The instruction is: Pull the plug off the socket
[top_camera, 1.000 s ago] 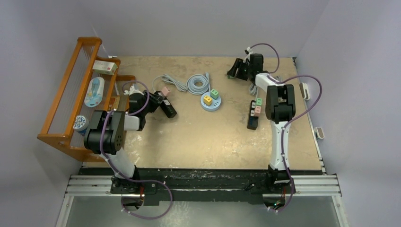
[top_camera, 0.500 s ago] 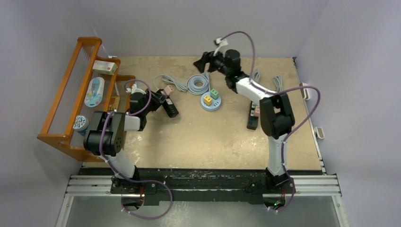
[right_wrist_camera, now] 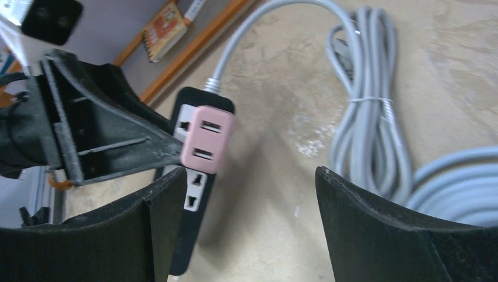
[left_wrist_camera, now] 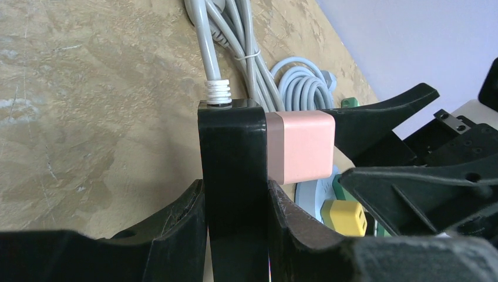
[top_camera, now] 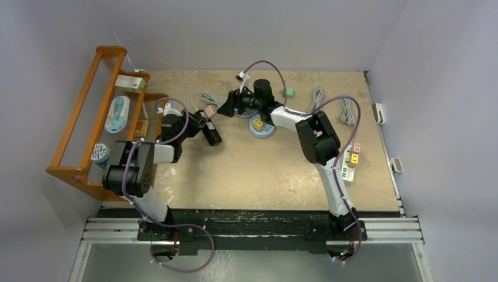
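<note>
The pink plug (top_camera: pixel 207 111) sits at about ten o'clock from the middle of the desk (top_camera: pixel 264 176), pushed into the black power strip (top_camera: pixel 211 136) at the end where the grey cable (top_camera: pixel 205 97) enters. It is a small squarish block with rounded corners; the right wrist view shows two slots on its face (right_wrist_camera: pixel 207 138), and the left wrist view shows a slightly darker band (left_wrist_camera: pixel 302 147) where it meets the strip (left_wrist_camera: pixel 232 158). At six o'clock of the plug, one bare outlet shows on the strip's white face (right_wrist_camera: pixel 194 205). The left pincer (top_camera: pixel 201 129) is closed tight on the strip's two long sides and holds it on edge, plug pointing to three o'clock in its own camera (left_wrist_camera: pixel 235 202). The right pincer (top_camera: pixel 223 109) is spread wide and holds nothing (right_wrist_camera: pixel 249 185); the plug lies just ahead of its gap, near the finger on the nine o'clock side. Whether a finger touches the plug cannot be told.
</note>
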You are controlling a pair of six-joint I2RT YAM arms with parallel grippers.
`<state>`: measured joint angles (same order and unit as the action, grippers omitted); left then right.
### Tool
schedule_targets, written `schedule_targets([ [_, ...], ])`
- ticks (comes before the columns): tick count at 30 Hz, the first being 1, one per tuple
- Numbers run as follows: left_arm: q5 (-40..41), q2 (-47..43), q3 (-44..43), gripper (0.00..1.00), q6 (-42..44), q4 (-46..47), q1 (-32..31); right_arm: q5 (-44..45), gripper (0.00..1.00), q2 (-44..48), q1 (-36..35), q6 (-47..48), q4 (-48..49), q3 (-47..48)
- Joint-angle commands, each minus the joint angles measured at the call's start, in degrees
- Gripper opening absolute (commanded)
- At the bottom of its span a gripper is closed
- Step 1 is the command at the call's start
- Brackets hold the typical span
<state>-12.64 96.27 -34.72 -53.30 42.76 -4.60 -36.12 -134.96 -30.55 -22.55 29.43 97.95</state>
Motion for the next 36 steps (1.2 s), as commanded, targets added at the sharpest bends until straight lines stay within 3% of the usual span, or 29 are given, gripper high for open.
schedule_targets([
  [1, -1.0, -2.0, -1.4, 0.00, 1.0, 3.8, -0.7, -5.5, 0.80, 1.6, -0.9, -3.7, 5.4, 2.7],
  [19, -1.0, -4.1, -0.9, 0.00, 1.7, 3.6, -0.9, -6.9, 0.73, -6.6, -3.3, -0.9, -7.0, 16.4],
  [21, -1.1, -4.1, -0.9, 0.00, 1.8, 3.4, -0.9, -7.1, 0.60, -6.9, -3.5, -0.8, -7.2, 16.7],
  [25, -1.5, -4.0, -0.9, 0.00, 1.8, 3.4, -0.9, -6.9, 0.01, -6.7, -3.5, -0.3, -8.1, 17.0],
  [27, -1.2, -3.8, -0.9, 0.00, 1.5, 3.2, -0.9, -4.7, 0.00, -5.7, -3.6, 1.8, -9.8, 17.0],
  [30, 2.7, -3.3, -1.7, 0.00, 1.4, -2.0, -0.9, 19.4, 0.00, 1.4, -7.6, 13.6, -13.0, 12.1],
  [31, 4.2, -3.0, -2.1, 0.00, 1.5, -3.7, -0.9, 20.0, 0.00, 4.1, -8.6, 15.8, -10.3, 8.4],
  [32, 5.2, -2.8, -2.2, 0.00, 1.6, -4.7, -0.8, 9.1, 0.00, 6.3, -7.9, 14.1, -6.3, 4.3],
  [34, 6.4, -2.0, -2.5, 0.00, 1.3, -5.7, -0.7, -14.3, 0.00, 5.7, -3.4, -1.3, 7.2, 3.3],
  [35, 6.5, -1.6, -2.7, 0.00, 0.8, -6.2, -0.6, -14.7, 0.00, 4.3, -1.9, -5.1, 8.8, 5.0],
  [36, 6.3, -1.3, -2.8, 0.00, 0.6, -6.3, -0.4, -0.8, 0.00, 5.1, -1.5, 1.7, -2.3, 8.2],
])
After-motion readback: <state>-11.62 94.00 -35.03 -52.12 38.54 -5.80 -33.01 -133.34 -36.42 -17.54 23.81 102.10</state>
